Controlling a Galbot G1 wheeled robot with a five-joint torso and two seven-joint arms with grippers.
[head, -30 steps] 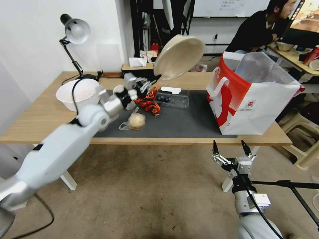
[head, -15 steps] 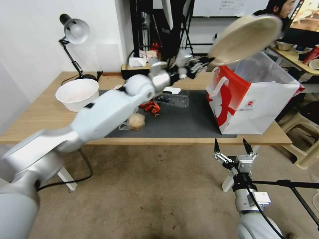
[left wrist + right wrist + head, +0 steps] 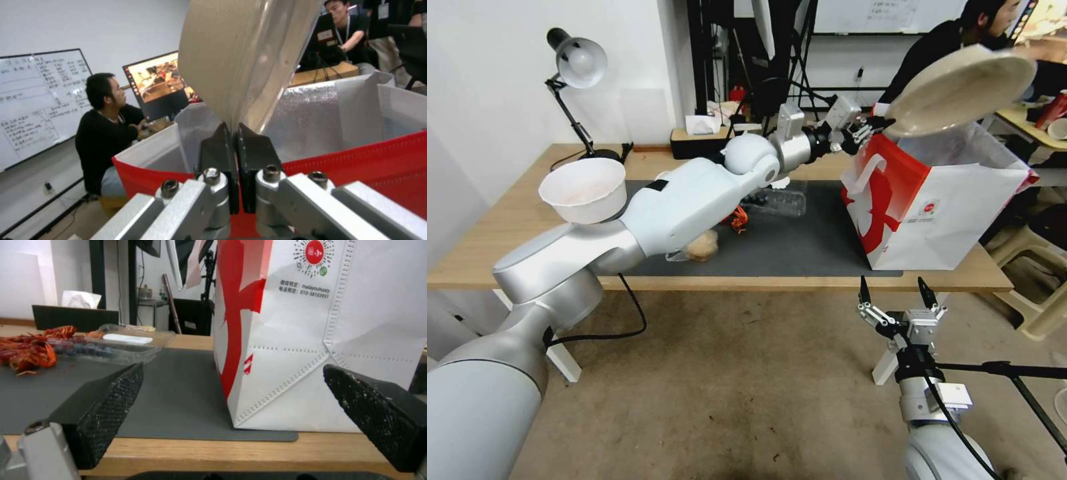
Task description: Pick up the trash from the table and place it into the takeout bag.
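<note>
With my left gripper (image 3: 875, 124) jaws pinched on the beige shallow bowl (image 3: 960, 90) rim, I should centre it over the takeout bag (image 3: 954, 200) mouth before releasing, right gripper (image 3: 894, 293) jaws wide open and empty below the desk (image 3: 507, 233)

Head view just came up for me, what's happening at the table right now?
The left claw is shut on the rim of the beige shallow bowl, holding it tilted in the air above the open takeout bag. The right claw hangs open below the table edge, in front of the bag. On the dark mat, the red shells, the clear bag with beige lump and a clear plastic tray wait.
</note>
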